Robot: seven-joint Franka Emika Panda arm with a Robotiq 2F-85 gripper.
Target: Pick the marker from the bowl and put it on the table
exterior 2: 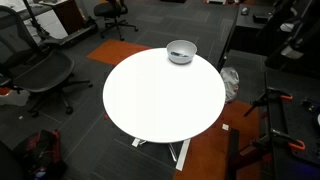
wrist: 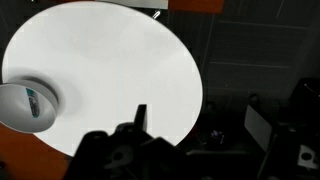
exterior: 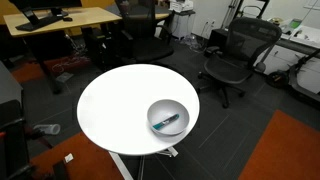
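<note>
The grey-white bowl sits near the edge of the round white table. It shows in both exterior views, at the table's near right edge in the first and far edge in the second. The teal-blue marker lies inside it. In the wrist view the bowl is at the left edge with the marker in it, on the table. My gripper shows at the bottom of the wrist view, high above the table and far from the bowl. One finger stands alone against the white top; it is open and empty.
Black office chairs stand around the table, and a wooden desk is at the back. Another chair and an orange floor mat lie beside the table. A dark stand is close to the table's side.
</note>
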